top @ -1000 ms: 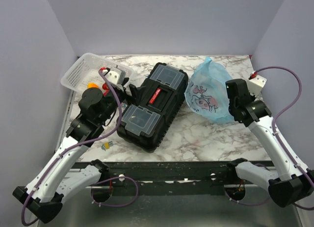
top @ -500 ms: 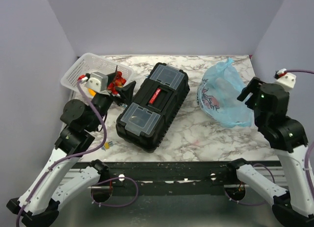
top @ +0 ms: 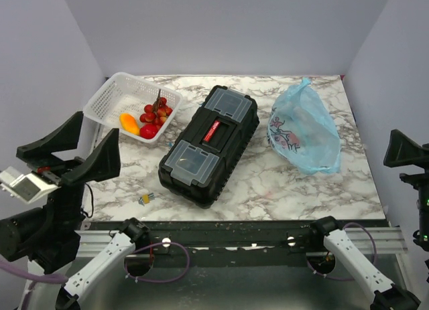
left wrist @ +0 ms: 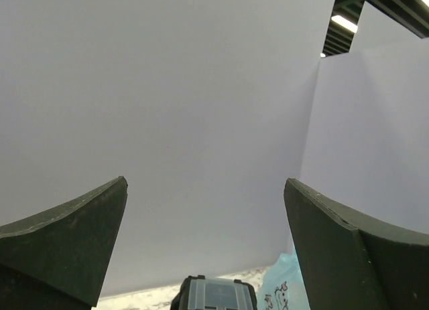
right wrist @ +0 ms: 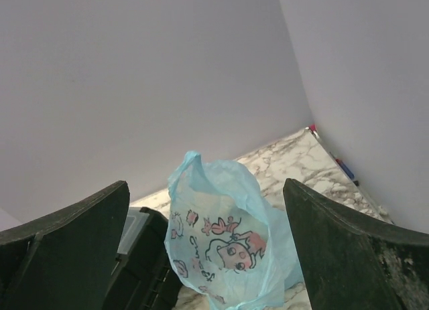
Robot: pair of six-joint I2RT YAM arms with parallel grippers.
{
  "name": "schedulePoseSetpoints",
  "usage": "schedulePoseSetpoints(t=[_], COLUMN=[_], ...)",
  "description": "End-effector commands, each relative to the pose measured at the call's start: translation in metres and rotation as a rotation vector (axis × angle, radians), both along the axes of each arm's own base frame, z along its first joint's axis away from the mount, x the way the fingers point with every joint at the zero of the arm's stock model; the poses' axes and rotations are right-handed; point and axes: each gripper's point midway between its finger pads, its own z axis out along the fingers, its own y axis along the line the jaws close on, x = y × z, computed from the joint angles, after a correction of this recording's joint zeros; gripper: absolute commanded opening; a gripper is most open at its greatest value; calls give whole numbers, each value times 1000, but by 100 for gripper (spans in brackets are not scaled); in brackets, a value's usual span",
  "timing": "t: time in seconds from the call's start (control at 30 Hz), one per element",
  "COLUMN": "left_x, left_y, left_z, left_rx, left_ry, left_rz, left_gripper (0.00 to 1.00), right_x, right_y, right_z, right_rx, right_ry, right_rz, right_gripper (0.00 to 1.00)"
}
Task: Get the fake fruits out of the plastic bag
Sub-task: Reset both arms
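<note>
The fake fruits lie in the white mesh basket (top: 107, 99) at the back left: red grapes (top: 155, 110), an orange-yellow fruit (top: 129, 122) and a red round fruit (top: 149, 130). The light-blue plastic bag (top: 305, 132) with its pink cartoon print lies slumped on the right of the table, also visible as the bag (right wrist: 228, 236) below my right gripper. My left gripper (left wrist: 204, 179) is raised near the front left edge, open and empty, far from the basket. My right gripper (right wrist: 205, 183) hangs back at the right edge, open and empty, apart from the bag.
A black toolbox (top: 208, 144) with clear lid compartments lies diagonally in the middle, between basket and bag. A tiny yellow-blue item (top: 146, 199) sits near the front edge. Grey walls enclose the marble table (top: 268, 186) on three sides.
Both arms have drawn back and up toward the near edge. The right gripper has let go of the bag and opened wide. The left gripper has left the basket, where the fruits now lie uncovered.
</note>
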Motion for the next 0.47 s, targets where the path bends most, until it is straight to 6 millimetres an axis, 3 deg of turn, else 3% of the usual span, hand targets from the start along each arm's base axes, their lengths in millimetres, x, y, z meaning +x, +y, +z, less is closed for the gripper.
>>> schedulePoseSetpoints(t=[0.0,0.17,0.33,0.43], left_x=[-18,-30,-28,-27], left_y=[27,45,47,48], left_z=[10,14,6,4], left_rx=[-47,-70,-51,-54], left_ry=[-50,-64,-37,-28], left_rz=[73,119,138,142], left_gripper=[99,99,99,99], right_x=[-12,-18,-26,-20], right_y=[-11,-12,-16,-13], right_z=[4,-2,-8,-20], right_rx=[-14,1,60,69], right_ry=[-29,-31,-45,-12], right_rz=[-41,-34,-45,-43], right_gripper=[100,100,100,100])
